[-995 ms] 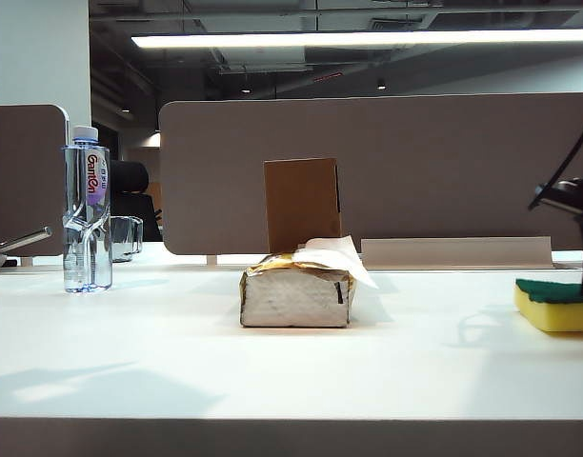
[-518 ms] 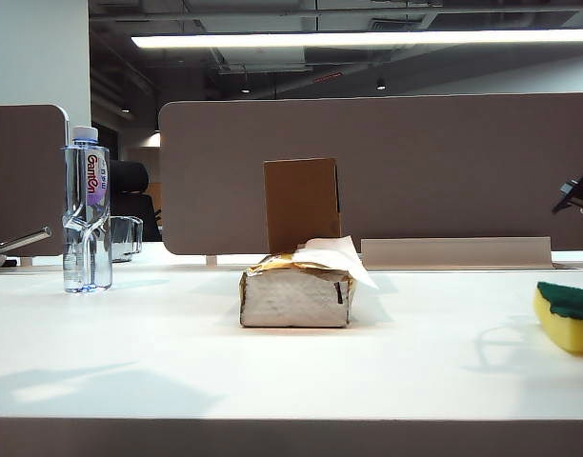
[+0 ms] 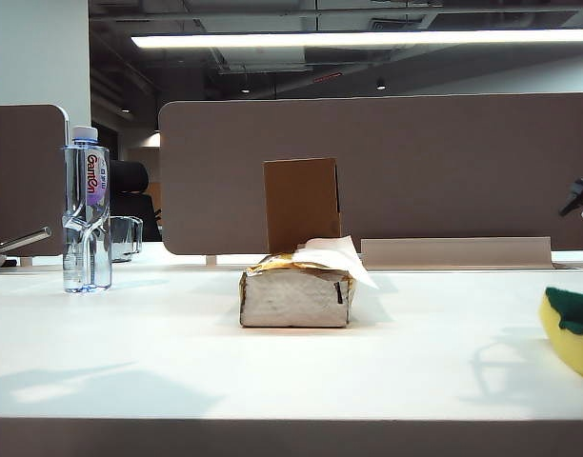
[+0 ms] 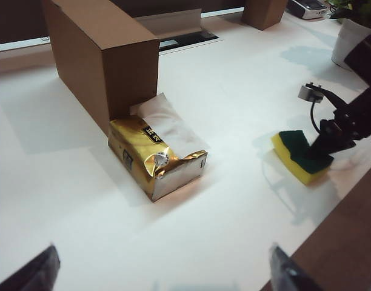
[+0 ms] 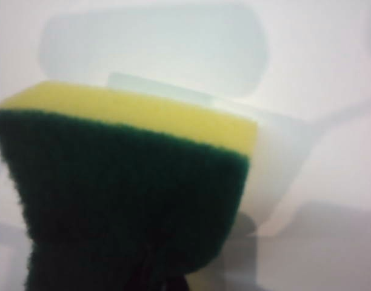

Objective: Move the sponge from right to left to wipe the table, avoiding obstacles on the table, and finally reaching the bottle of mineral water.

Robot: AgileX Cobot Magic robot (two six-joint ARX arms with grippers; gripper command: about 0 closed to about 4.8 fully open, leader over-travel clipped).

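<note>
At the worktop's (image 3: pixel 272 371) right edge, the sponge (image 4: pixel 300 156) is clenched, tilted, in the right gripper's (image 4: pixel 324 147) jaws, apparently for wiping; the left gripper's (image 4: pixel 161 273) jaws are spread, idle.

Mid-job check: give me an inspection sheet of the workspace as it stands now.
Surface: white table, bare at front.
Job's things: yellow foam sponge with green scouring face at far right, tilted; clear Ganten water bottle upright, far left.
Clutter: crumpled gold-and-grey tissue box mid-table, beside brown cardboard box; small glass cup behind bottle.
Grippers: right gripper shut on sponge; left gripper open, over near left.
Cables: black cable on right arm.
Surroundings: grey partition panels.
</note>
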